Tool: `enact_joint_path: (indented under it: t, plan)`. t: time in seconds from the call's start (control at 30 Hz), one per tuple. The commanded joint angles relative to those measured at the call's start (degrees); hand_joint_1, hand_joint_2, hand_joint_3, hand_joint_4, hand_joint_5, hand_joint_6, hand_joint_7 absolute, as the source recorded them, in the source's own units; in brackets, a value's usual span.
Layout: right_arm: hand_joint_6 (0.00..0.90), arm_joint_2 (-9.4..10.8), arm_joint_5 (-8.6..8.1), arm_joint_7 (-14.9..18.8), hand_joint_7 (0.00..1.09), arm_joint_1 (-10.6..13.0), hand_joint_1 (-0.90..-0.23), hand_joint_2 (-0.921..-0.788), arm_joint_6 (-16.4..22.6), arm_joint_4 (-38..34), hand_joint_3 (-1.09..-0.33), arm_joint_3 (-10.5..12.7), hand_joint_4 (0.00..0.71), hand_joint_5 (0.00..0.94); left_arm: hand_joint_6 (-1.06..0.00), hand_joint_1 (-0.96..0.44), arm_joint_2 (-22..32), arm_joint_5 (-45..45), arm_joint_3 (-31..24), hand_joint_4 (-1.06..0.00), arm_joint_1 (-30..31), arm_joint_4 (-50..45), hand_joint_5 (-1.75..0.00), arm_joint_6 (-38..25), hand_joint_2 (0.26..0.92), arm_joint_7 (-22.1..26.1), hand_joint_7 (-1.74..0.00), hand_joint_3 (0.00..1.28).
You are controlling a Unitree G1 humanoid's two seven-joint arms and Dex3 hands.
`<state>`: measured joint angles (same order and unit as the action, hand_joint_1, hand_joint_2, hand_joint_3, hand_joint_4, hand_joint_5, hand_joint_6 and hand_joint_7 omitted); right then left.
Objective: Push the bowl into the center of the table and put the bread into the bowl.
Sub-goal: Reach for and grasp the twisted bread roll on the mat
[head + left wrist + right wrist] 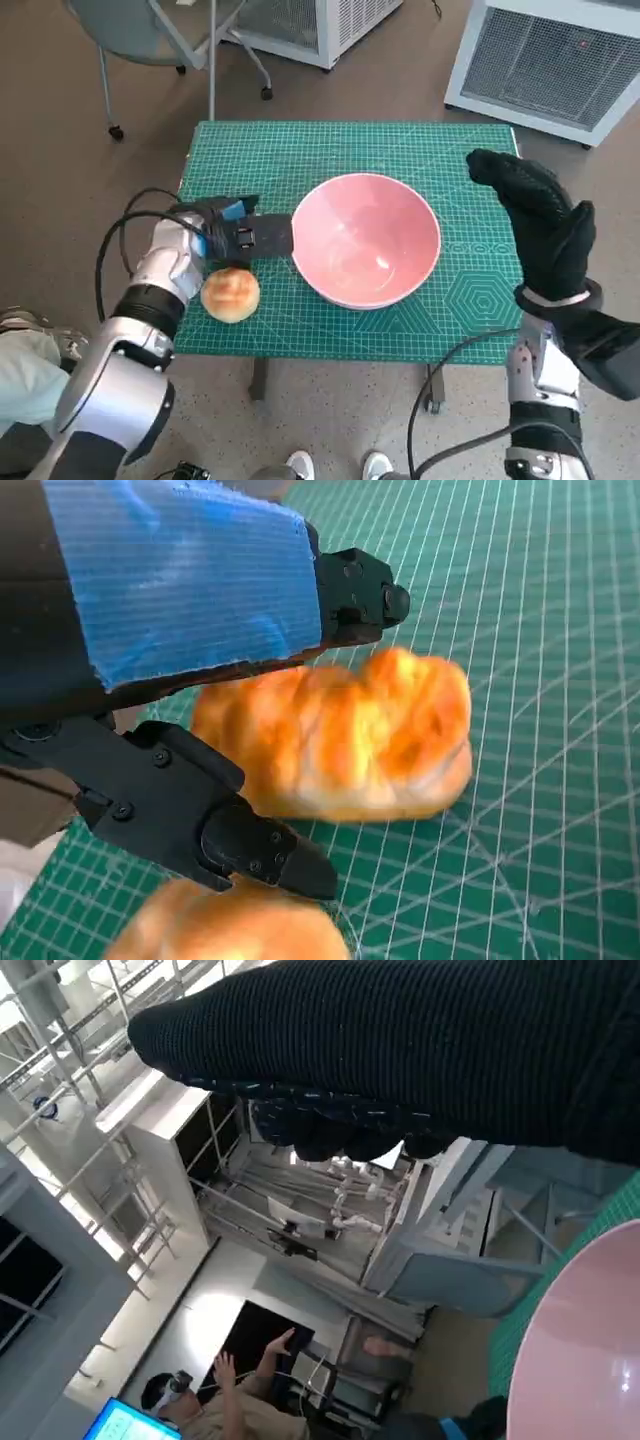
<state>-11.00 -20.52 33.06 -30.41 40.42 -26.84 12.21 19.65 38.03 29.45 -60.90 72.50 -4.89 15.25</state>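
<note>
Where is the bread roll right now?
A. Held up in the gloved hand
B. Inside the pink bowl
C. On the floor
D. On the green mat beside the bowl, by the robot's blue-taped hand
D: the bread roll lies on the green mat under the left robot hand, outside the empty pink bowl.

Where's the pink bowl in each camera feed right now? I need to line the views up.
Head view: the pink bowl sits mid-table, right of the left hand.
Left wrist view: bowl not in it; only the bread and that hand show.
Right wrist view: a slice of the bowl's rim at the lower right corner.
Shared landmark: the green cutting mat, seen in all three.
</note>
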Motion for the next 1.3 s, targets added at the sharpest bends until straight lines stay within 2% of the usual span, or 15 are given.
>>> enact_joint_path:
  t: [0.03,0.17,0.27,0.5,0.63,0.73,0.77,0.8,0.83,0.9,0.93,1.0,1.07,1.17,1.3]
  plan:
    - [-0.001,-0.21,-0.04,-0.36,0.42,1.83,-0.629,-0.921,-1.05,0.74,-0.755,-0.13,0.085,0.0,-0.08,-0.5,-0.84,0.17,0.01,0.0,-0.62,2.19,0.0,1.49,0.734,-3.91,-0.01,0.01]
    - [-0.001,-0.15,0.33,-0.7,0.42,2.26,-0.629,-0.921,-1.01,1.46,-0.756,-0.2,0.084,0.0,-0.1,-0.49,-1.14,0.18,-0.1,0.0,0.64,3.09,0.0,3.23,0.743,-8.54,-0.02,0.01]
    - [-0.001,-0.18,0.62,-1.01,0.42,2.45,-0.63,-0.921,-1.07,1.81,-0.757,-0.22,0.084,0.0,-0.13,-0.45,-1.54,0.22,-0.11,-0.05,1.51,3.83,-0.02,4.15,0.755,-11.87,-0.03,0.01]
    - [-0.001,-0.29,1.05,-1.63,0.42,2.76,-0.647,-0.921,-1.14,2.3,-0.755,-0.2,0.084,0.0,-0.24,-0.35,-2.25,0.85,0.5,-0.16,2.46,4.83,-0.03,4.76,0.787,-16.38,-0.05,0.01]
    - [-0.001,-0.33,1.0,-1.74,0.42,2.95,-0.651,-0.921,-1.05,2.48,-0.754,-0.27,0.084,0.0,-0.36,-0.27,-2.5,1.25,0.9,-0.29,2.72,5.17,-0.03,4.99,0.811,-18.07,-0.06,0.01]
    - [-0.001,-0.38,1.06,-1.75,0.42,3.13,-0.651,-0.921,-0.8,2.71,-0.754,-0.32,0.085,0.0,-0.46,-0.18,-2.75,1.37,1.04,-0.48,2.96,5.44,-0.08,5.14,0.828,-19.38,-0.07,0.01]
    - [-0.001,-0.39,1.06,-1.76,0.42,3.17,-0.651,-0.921,-0.76,2.78,-0.754,-0.33,0.085,0.001,-0.54,0.08,-2.78,1.41,1.12,-0.56,3.02,5.51,-0.66,5.2,0.873,-19.76,-0.08,0.05]
    - [-0.001,-0.4,1.0,-1.7,0.42,3.22,-0.651,-0.921,-0.76,2.85,-0.754,-0.34,0.085,0.001,-0.54,0.08,-2.79,1.54,1.27,-0.56,3.09,5.56,-0.66,5.3,0.873,-20.29,-0.08,0.05]
    - [-0.001,-0.4,0.95,-1.67,0.42,3.28,-0.65,-0.921,-0.77,2.93,-0.754,-0.35,0.085,0.0,-0.59,0.19,-2.78,1.62,1.39,-0.61,3.15,5.59,-0.86,5.37,0.89,-20.65,-0.09,0.05]
    - [-0.001,-0.44,0.75,-1.5,0.42,3.37,-0.65,-0.921,-0.93,3.09,-0.754,-0.37,0.084,0.0,-0.66,0.28,-2.68,1.9,1.78,-0.65,3.24,5.61,-1.04,5.6,0.903,-21.57,-0.12,0.06]
    - [-0.001,-0.47,0.6,-1.37,0.42,3.44,-0.648,-0.921,-1.05,3.21,-0.754,-0.39,0.086,0.001,-0.63,0.18,-2.54,2.05,1.97,-0.65,3.36,5.65,-1.16,5.86,0.909,-22.18,-0.46,0.09]
    - [-0.001,-0.52,0.62,-1.41,0.42,3.58,-0.645,-0.921,-1.13,3.42,-0.754,-0.39,0.085,0.001,-0.61,0.09,-2.36,2.24,2.15,-0.65,3.56,5.72,-1.25,6.33,0.915,-23.15,-0.74,0.1]
    - [-0.001,-0.53,0.76,-1.61,0.42,3.74,-0.644,-0.921,-1.18,3.65,-0.754,-0.39,0.085,0.0,-0.64,0.05,-2.23,2.42,2.13,-0.66,3.69,5.75,-1.29,6.77,0.918,-23.94,-0.86,0.09]
    - [-0.001,-0.47,0.39,-1.48,0.42,3.95,-0.645,-0.921,-1.56,4.06,-0.753,-0.42,0.084,0.0,-0.73,0.01,-1.94,2.55,1.97,-0.61,3.77,5.76,-1.33,7.45,0.919,-24.8,-0.93,0.07]
    - [-0.001,-0.44,0.28,-1.43,0.42,3.97,-0.65,-0.921,-1.82,4.02,-0.753,-0.38,0.084,0.0,-0.76,0.0,-1.45,1.94,1.11,-0.59,3.73,5.7,-1.32,8.22,0.919,-24.84,-0.96,0.06]
